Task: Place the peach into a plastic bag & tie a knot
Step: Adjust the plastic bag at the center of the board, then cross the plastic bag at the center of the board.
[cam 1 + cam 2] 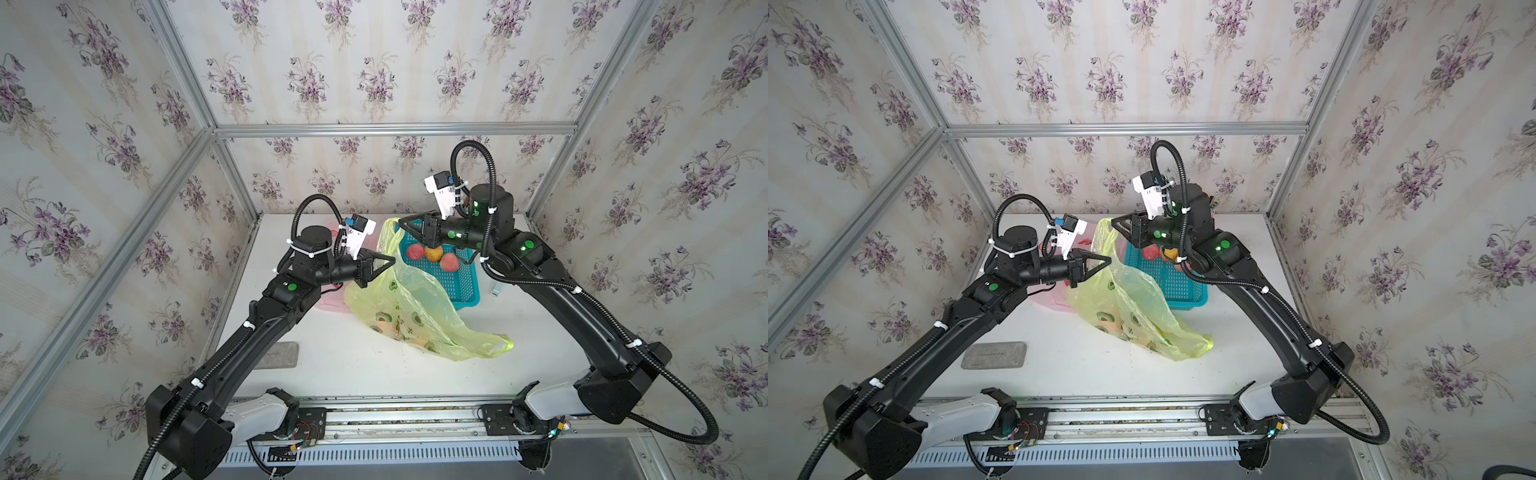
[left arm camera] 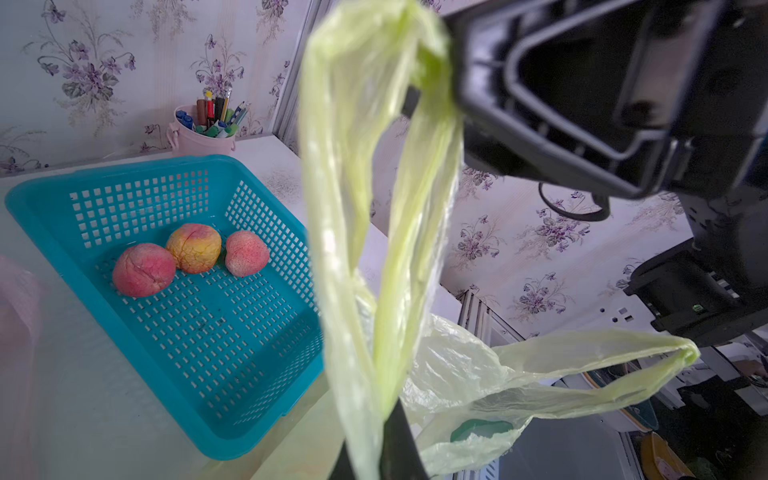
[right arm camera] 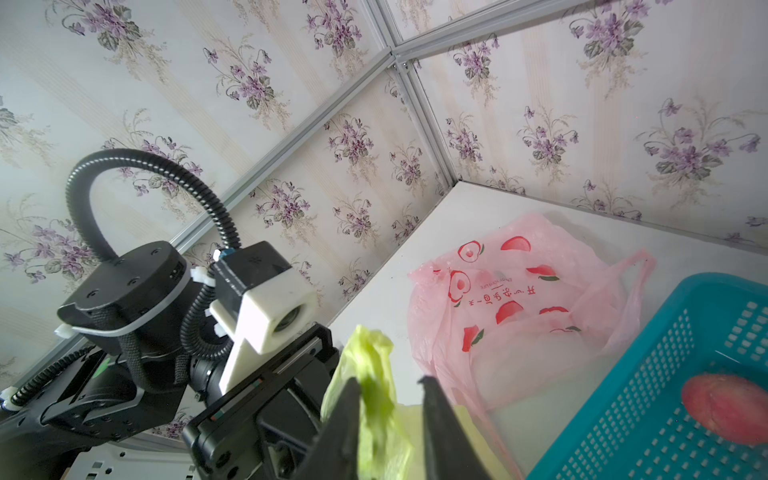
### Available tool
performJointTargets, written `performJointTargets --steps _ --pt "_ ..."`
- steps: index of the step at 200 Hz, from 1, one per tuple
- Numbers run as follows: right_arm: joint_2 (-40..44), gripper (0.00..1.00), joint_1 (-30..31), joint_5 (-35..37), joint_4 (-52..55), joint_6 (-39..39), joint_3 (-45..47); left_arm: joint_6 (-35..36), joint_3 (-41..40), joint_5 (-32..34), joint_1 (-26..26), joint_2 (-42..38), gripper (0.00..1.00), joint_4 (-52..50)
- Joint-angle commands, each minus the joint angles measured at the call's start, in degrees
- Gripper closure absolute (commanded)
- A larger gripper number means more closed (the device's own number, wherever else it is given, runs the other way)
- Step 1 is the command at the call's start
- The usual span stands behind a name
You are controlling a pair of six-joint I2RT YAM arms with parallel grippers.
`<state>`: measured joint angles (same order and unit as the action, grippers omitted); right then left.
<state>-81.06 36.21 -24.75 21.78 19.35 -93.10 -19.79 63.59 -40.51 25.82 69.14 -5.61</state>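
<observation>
Yellow bag handle (image 2: 332, 232) tight in left gripper (image 2: 370, 455), peaches (image 2: 193, 248) in basket (image 2: 232, 353) beyond.

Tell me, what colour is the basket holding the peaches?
The basket is teal blue, clearest in the left wrist view.

Two black arms (image 1: 245, 336), whitish bases (image 1: 257, 411)
Ribbed hoses (image 3: 124, 157) zip-tied in white, green dots (image 1: 292, 286) on joints (LEDs maybe, blurry), white camera mounts (image 3: 266, 316), left gripper (image 1: 390, 261) and right gripper (image 1: 401, 225) just black triangles.

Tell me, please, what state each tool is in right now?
Left tool: closed on a handle of the translucent yellow-green plastic bag.
Right tool: open, that bag's plastic lying between its jaws.
</observation>
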Motion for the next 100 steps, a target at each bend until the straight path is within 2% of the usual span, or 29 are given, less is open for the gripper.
performJointTargets --steps 1,17,34,60,100 --pt "4.83 0.21 -0.41 4.79 4.02 -4.56 0.09 -0.86 1.45 1.34 -0.64 1.41 1.0 1.23" --pt "10.36 0.13 -0.87 8.56 7.84 -6.91 2.21 -0.86 2.51 1.67 -1.42 2.74 1.0 0.62" --pt "16.56 0.13 -0.97 10.73 11.27 -8.49 5.86 -1.0 3.92 1.95 -2.73 4.35 1.0 -0.01" --pt "25.06 0.12 -0.96 9.73 13.71 -8.86 12.11 -1.56 6.78 1.94 -4.79 8.01 1.0 -0.45" --pt "30.88 0.04 -0.99 16.5 15.31 -8.85 15.89 -1.47 10.94 0.26 -6.26 14.22 1.0 -0.59"
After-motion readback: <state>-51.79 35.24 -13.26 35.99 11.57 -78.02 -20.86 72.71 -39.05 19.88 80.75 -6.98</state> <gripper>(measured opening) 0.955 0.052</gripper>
